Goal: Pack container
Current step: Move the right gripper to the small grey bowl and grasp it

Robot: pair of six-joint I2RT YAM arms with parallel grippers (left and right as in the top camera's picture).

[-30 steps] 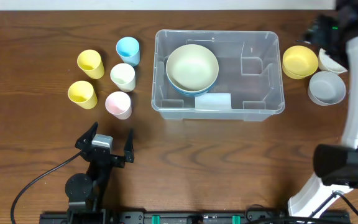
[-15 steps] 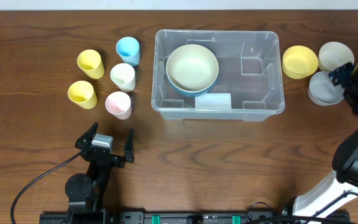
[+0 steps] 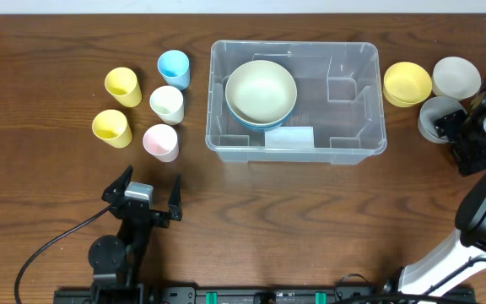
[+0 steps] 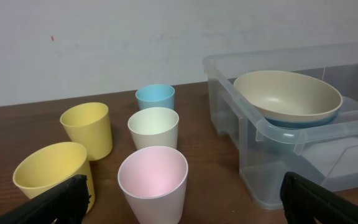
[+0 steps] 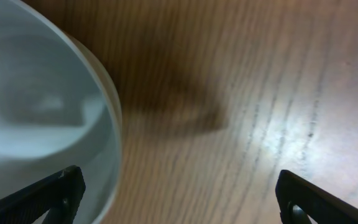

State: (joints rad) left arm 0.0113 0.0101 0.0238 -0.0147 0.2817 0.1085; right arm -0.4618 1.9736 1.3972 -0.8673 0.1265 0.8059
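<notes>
The container (image 3: 294, 45), a large clear bin, stands mid-table with a cream bowl (image 3: 261, 89) stacked on a blue bowl in its left half and a white label (image 3: 289, 138) on its base. It also shows in the left wrist view (image 4: 278, 134). My right gripper (image 3: 458, 139) is open and empty, low over the right edge of a grey bowl (image 3: 433, 118). In the right wrist view the gripper (image 5: 179, 193) has the grey bowl's rim (image 5: 101, 118) by its left finger. My left gripper (image 3: 150, 198) (image 4: 180, 198) is open and empty at the front left, facing a pink cup (image 4: 153, 180).
Left of the bin stand two yellow cups (image 3: 121, 85) (image 3: 111, 127), a blue cup (image 3: 174, 67), a cream cup (image 3: 167, 103) and the pink cup (image 3: 160, 141). Right of it are a yellow bowl (image 3: 407, 83) and a pale bowl (image 3: 456, 76).
My right arm has swung from the far right corner toward the front and down beside the grey bowl, uncovering the pale bowl. The left arm has not moved.
</notes>
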